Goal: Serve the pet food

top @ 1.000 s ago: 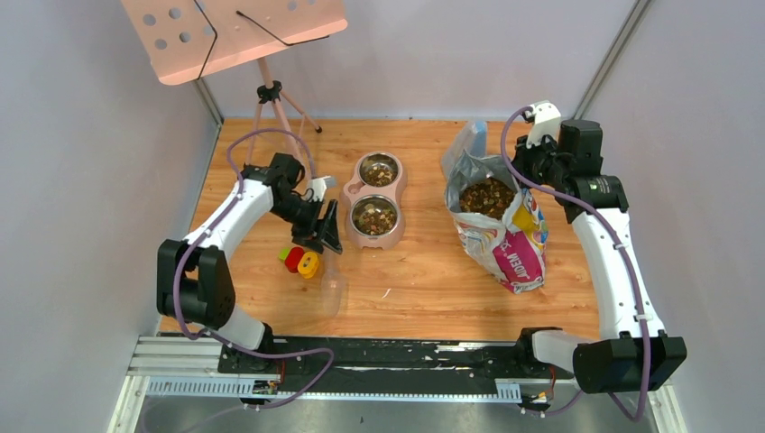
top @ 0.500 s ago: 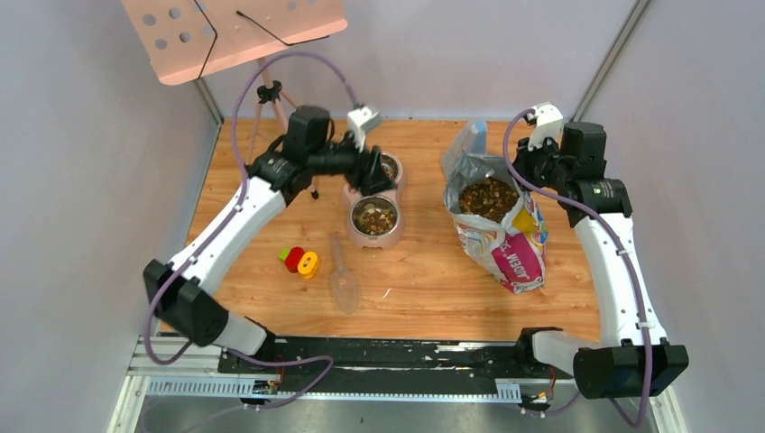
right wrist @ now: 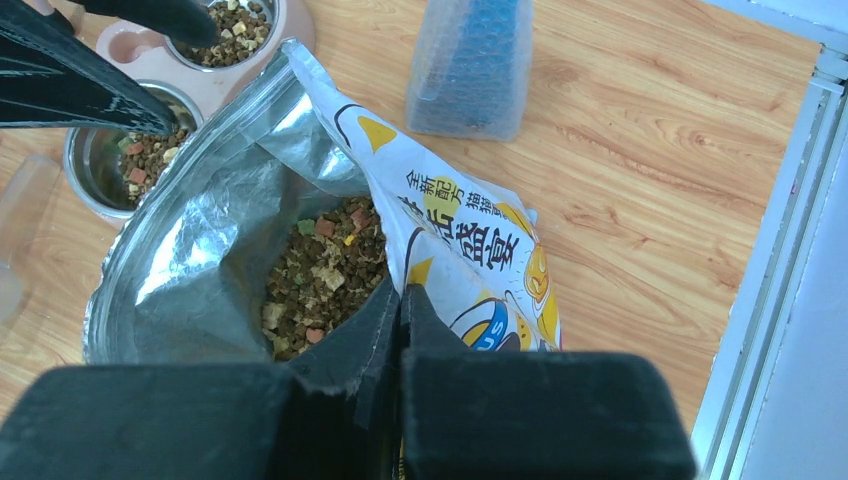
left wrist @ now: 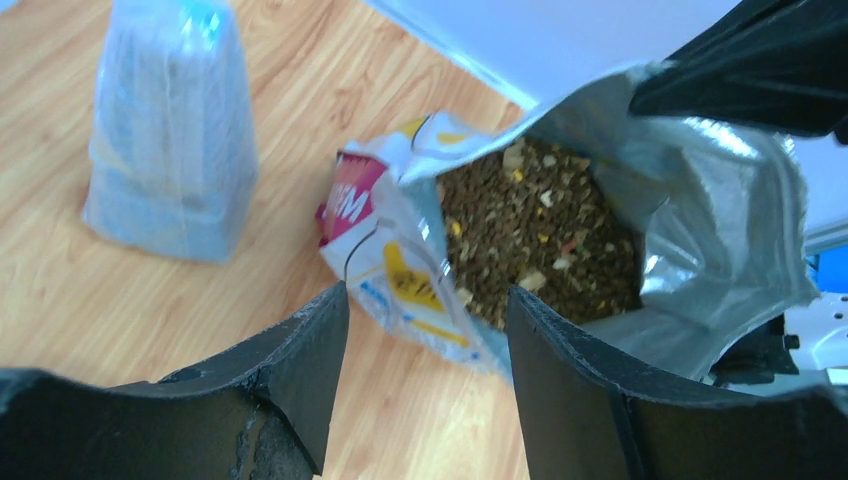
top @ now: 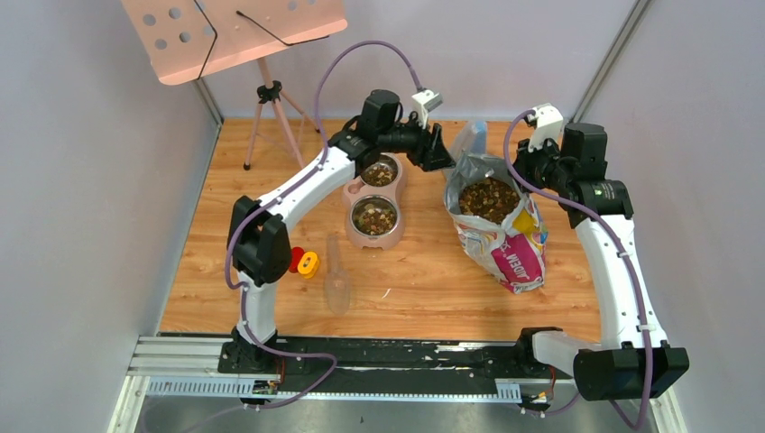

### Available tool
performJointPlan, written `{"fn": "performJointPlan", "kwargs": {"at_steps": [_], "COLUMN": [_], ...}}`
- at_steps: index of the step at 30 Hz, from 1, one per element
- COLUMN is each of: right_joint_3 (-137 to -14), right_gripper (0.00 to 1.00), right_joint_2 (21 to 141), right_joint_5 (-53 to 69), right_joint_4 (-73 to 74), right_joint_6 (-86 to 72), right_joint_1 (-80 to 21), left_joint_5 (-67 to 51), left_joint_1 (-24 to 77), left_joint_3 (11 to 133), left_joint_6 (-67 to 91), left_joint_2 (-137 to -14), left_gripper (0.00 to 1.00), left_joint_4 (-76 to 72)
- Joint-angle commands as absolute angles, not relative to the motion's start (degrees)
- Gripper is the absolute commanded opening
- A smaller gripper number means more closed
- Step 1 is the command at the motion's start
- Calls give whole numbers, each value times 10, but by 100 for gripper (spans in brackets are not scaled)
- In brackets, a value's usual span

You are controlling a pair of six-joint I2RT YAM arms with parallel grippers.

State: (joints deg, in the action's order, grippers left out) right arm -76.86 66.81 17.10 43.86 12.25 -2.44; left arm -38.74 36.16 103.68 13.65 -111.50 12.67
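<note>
1. Brown and tan pet food (top: 487, 198) sits in three places by my count: one heap inside the open bag (top: 516, 257), and one portion in each of the two steel bowls (top: 374, 216) of the single pink feeder (top: 370, 243).
2. That one bag stands on the wooden table (top: 433, 280), to the right of the feeder. Its foil mouth is spread wide and the kibble lies well below the rim.
3. My right gripper (right wrist: 400, 300) is clamped tight on the bag's printed rim, on the side away from the feeder.
4. My left gripper (left wrist: 425, 300) hangs just beside the bag's feeder-side rim, jaws apart with nothing between them. Its wrist camera looks into the mouth at the kibble.
5. Further out I count four single items:
   - one clear scoop (top: 337, 287) lying flat on the table in front of the feeder
   - one red-and-yellow toy (top: 302, 262) to the scoop's left
   - one bubble-wrapped packet (top: 469, 137) behind the bag
   - one pink music stand (top: 235, 32) at the far left corner
6. A second ago the left arm was low beside the toy, right at the scoop's handle. Half a second ago it was above the far bowl, and now it reaches across to the bag. The scoop lies free and is turned a little. The right arm, bag, feeder and toy are where they were.
</note>
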Motion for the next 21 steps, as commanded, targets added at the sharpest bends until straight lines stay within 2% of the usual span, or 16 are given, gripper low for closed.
{"fn": "performJointPlan", "kwargs": {"at_steps": [1,6,11,19,21], "right_joint_3": [-785,-796,-805,-807,-809], "right_gripper": [0,0,0,0,0], "right_joint_2": [648,655,663,666,665], "right_joint_5": [188,190,192,195,193], "right_joint_4": [430,431,431,431,431], "right_joint_6": [121,121,121,121,124], "right_joint_1": [-21,-21,-21,-22,-22], "left_joint_5": [-386,-336,-255,-314,-325], "left_joint_1": [391,402,404,407,408], "left_joint_3": [1112,1100,1066,1058,1051], "left_joint_6": [146,143,138,154,161], "left_joint_2": [-1135,-1132,-1119,-1123,-1119], "left_gripper": [67,67,56,26,14], "left_joint_4": [112,153,171,175,171]}}
